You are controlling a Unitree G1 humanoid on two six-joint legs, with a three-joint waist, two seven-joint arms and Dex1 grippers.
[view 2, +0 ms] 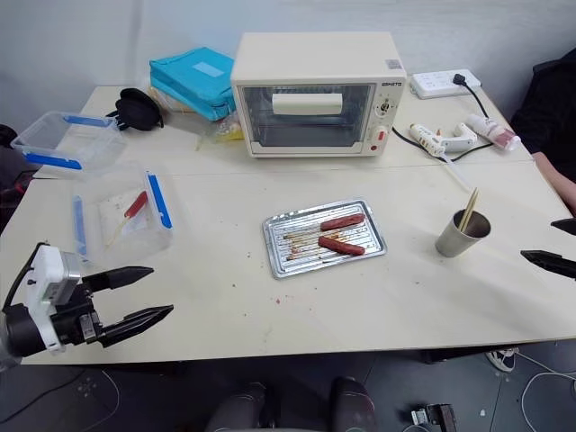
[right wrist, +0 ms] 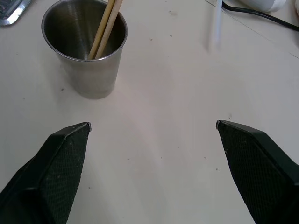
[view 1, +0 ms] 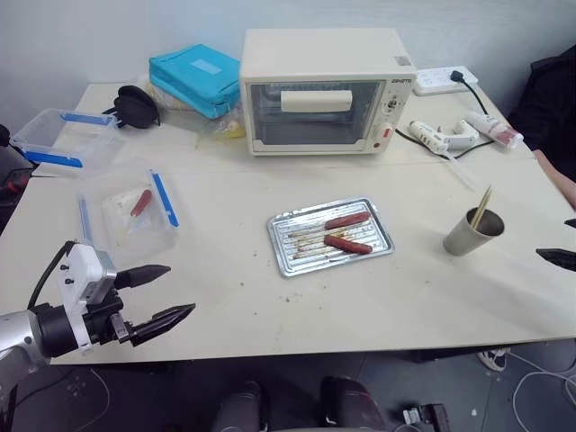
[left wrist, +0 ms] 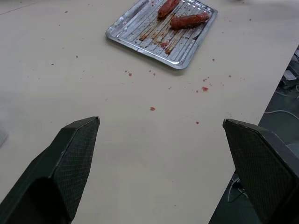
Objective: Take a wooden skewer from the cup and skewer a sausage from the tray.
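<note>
A cream-coloured toaster oven [view 1: 322,88] at the back of the pale table [view 1: 225,279] carried a small dark brand label at its upper right, too small to read. In front of it lay the shiny ridged silver baking tray [view 1: 290,254] with two sausages, the nearer, glossy dark red-brown sausage [view 1: 347,244] among brown grease marks. Well to its right stood the small grey metal cup [right wrist: 86,56], whose wrist view revealed two thin pale wooden skewers [right wrist: 106,25] leaning inside. The left gripper [view 1: 162,292] and right gripper [right wrist: 152,128] both hovered spread wide, holding nothing.
</note>
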